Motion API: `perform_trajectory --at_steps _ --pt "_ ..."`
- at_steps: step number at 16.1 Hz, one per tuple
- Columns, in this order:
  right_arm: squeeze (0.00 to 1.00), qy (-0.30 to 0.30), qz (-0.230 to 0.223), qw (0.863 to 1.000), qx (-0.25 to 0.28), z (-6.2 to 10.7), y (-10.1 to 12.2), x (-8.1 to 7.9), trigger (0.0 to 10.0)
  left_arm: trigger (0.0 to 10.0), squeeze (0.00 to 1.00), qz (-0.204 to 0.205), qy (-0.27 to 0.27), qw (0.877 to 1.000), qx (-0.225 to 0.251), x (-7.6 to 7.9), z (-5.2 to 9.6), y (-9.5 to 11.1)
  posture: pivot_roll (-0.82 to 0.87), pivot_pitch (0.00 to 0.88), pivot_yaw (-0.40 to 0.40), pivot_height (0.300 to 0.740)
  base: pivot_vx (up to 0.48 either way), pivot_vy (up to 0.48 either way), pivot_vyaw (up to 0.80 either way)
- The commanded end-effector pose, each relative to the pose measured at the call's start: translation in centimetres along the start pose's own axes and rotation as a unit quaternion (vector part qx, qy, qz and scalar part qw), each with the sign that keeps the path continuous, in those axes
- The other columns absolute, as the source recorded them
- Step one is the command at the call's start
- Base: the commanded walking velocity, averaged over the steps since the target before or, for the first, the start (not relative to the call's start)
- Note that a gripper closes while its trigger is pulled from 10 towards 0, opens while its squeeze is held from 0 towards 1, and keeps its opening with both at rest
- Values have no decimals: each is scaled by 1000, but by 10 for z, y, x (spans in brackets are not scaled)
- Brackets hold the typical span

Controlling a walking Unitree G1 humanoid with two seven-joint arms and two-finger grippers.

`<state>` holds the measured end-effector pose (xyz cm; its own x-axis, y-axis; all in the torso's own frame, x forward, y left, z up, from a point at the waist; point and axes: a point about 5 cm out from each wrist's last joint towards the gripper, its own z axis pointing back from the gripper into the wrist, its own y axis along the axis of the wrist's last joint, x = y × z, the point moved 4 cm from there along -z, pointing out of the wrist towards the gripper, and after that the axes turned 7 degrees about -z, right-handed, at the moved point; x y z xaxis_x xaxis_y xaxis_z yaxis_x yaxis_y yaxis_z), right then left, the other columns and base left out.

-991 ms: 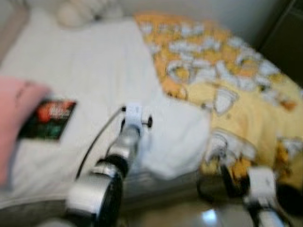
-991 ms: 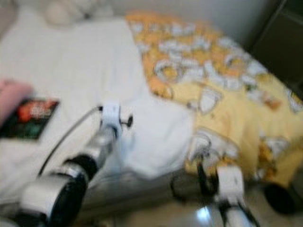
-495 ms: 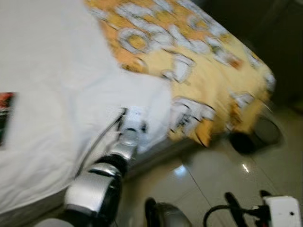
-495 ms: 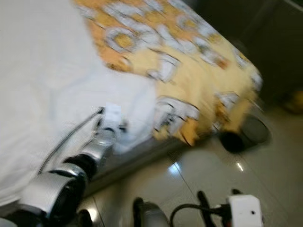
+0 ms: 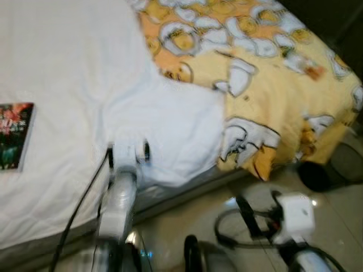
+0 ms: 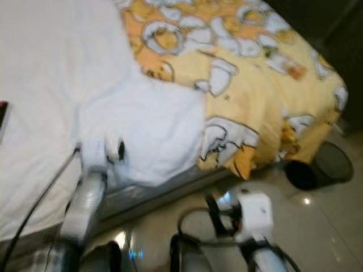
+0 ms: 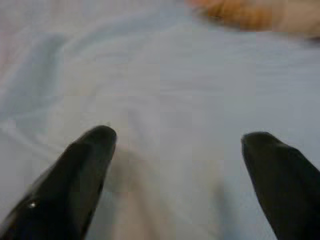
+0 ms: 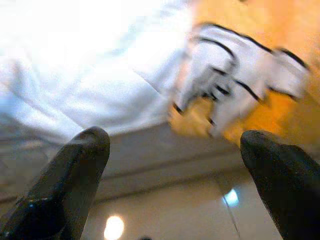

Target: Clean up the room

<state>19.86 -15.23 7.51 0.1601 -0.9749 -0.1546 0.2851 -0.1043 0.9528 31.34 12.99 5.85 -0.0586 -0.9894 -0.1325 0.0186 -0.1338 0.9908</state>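
Left arm stretched forward over bed edge, left gripper (image 7: pixel 175 145) above white sheet (image 5: pixel 68 68), fingers spread wide, holding nothing. Right arm low over tiled floor (image 5: pixel 334 215) beside bed, right gripper (image 8: pixel 175 145) aimed at hanging blanket corner, fingers spread, empty. Yellow duck-print blanket (image 5: pixel 272 73) covers far side, draped over bed edge. Book (image 5: pixel 14 135) flat on sheet at left; cover writing blurred, unreadable. Dark bin (image 6: pixel 317 167) on floor near blanket corner.

We saw a bed (image 5: pixel 68 62) under a white sheet (image 5: pixel 170 130), with a yellow patterned blanket (image 5: pixel 272 85) draped over its far corner. Glossy pale floor tiles (image 6: pixel 317 221) reflected ceiling light. A dark round bin (image 6: pixel 323 164) stood beside the bed.
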Motion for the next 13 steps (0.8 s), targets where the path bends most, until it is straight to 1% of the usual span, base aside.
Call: perform_trajectory --at_steps 1,2,3,4,5,6,7,8,9,10,12,13 --pt "0 7 1 1000 -11 -5 -12 -1 10000 10000 0 -22 -58 992 110 21 20 56 -10 178 -120 740 0 0 0" --pt "0 10 -4 1000 -10 -8 -13 -3 10000 10000 0 -32 -49 989 133 19 26 66 6 178 -121 740 0 0 0" --pt "0 13 -7 1000 -7 -11 -14 -5 10000 10000 0 -52 -24 985 163 15 27 74 21 177 -132 740 0 0 0" --pt "0 22 -2 1000 -5 -13 -14 -9 10000 10000 0 -90 10 979 180 8 17 71 13 186 -146 740 0 0 0" --pt "0 35 11 999 -9 -9 -17 -12 10000 10000 0 -124 45 979 156 4 -4 51 -32 217 -174 740 0 0 0" --pt "0 37 15 999 -11 -5 -17 -13 10000 10000 0 -116 56 985 114 2 -9 39 -68 235 -182 740 0 0 0" --pt "0 38 20 999 -10 2 -12 -12 10000 10000 0 -116 61 989 73 3 -17 27 -111 261 -194 740 0 0 0" --pt "0 39 21 999 -9 5 -10 -12 10000 10000 0 -115 64 990 56 7 -23 24 -123 268 -193 740 0 0 0" --pt "0 40 25 999 -4 11 -6 -13 10000 10000 0 -116 77 990 35 9 -37 22 -175 297 -198 740 0 0 0" --pt "0 41 26 999 -1 16 -3 -15 10000 10000 0 -114 98 989 15 5 -47 20 -186 301 -198 740 0 0 0" --pt "0 36 23 999 -18 32 -11 -18 10000 10000 0 -130 151 980 -27 -16 -61 14 -203 323 -188 740 0 0 0" --pt "0 33 23 999 -25 36 -13 -19 10000 10000 0 -132 165 977 -38 -24 -63 13 -209 331 -178 740 0 0 0"
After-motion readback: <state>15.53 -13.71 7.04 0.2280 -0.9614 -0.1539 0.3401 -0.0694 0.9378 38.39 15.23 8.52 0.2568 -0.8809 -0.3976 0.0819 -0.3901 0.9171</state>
